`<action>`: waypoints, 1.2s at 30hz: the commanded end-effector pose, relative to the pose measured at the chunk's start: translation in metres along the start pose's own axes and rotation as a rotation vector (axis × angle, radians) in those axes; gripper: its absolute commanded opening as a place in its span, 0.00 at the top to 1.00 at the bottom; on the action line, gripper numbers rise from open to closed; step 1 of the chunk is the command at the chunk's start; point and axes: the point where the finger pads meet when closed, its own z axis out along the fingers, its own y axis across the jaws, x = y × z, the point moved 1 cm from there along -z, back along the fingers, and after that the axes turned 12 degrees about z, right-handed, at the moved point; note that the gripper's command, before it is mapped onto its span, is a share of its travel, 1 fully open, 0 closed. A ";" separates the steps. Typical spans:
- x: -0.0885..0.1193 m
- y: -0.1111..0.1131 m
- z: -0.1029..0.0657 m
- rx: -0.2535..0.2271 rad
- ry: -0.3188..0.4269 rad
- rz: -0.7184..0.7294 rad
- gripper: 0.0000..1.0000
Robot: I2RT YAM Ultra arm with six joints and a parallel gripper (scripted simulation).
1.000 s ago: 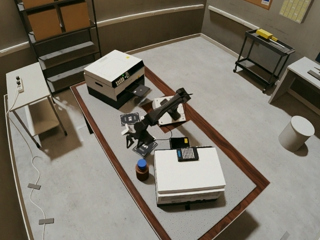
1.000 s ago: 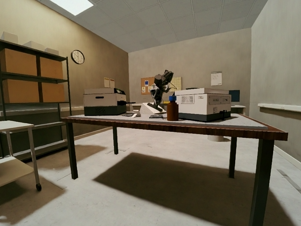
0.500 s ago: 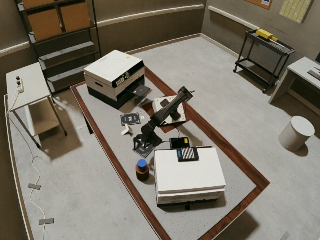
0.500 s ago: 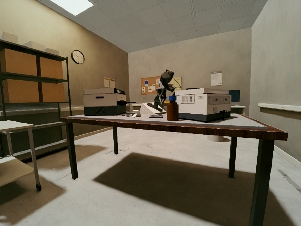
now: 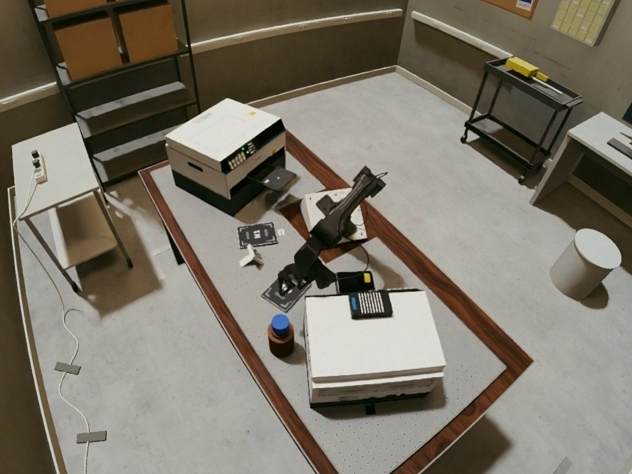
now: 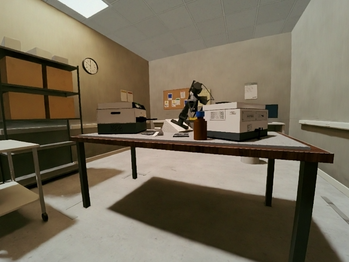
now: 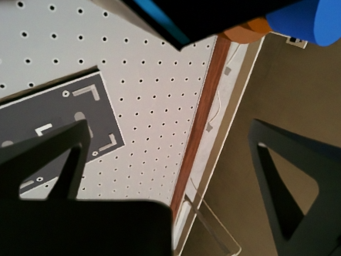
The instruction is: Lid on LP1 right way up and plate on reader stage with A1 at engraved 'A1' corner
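Note:
The well plate [image 5: 371,303] lies on the white dispenser's stage; I cannot make out its lid apart from it. The reader [image 5: 224,147] [image 6: 121,117] stands at the far end with its dark stage [image 5: 275,178] pulled out and bare. My gripper [image 5: 289,285] [image 7: 169,128] is open and empty. It hangs low over a dark bench mat [image 5: 277,302] [image 7: 58,112] [image 6: 180,136] with white corner locators. A second dark mat [image 5: 256,234] lies nearer the reader. I cannot read either mat's name.
The brown bottle with a blue cap [image 5: 280,334] [image 6: 200,128] [image 7: 308,19] stands close by, between the mat and the dispenser's corner. A small white folded piece [image 5: 250,256] lies between the mats. The plate, dark with a yellow patch [image 5: 355,280], sits beside the dispenser. The bench's wooden edge [image 7: 197,127] is near.

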 end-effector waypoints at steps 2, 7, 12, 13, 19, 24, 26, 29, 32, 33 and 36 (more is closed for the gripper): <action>-0.015 -0.001 -0.033 0.017 0.021 -0.049 0.00; -0.021 0.009 -0.045 0.012 0.025 -0.044 0.00; -0.025 0.018 -0.057 -0.014 0.058 -0.108 0.00; -0.026 0.021 -0.060 -0.019 0.064 -0.119 0.00; -0.030 0.033 -0.077 -0.034 0.083 -0.152 0.00; -0.034 0.042 -0.086 -0.060 0.061 -0.196 0.00; -0.036 0.045 -0.088 -0.061 0.060 -0.196 0.00; -0.042 0.053 -0.095 -0.074 0.039 -0.208 0.00; -0.049 0.059 -0.100 -0.109 -0.019 -0.257 0.00; -0.054 0.063 -0.102 -0.116 -0.028 -0.266 0.00; -0.059 0.067 -0.107 -0.107 -0.014 -0.251 0.00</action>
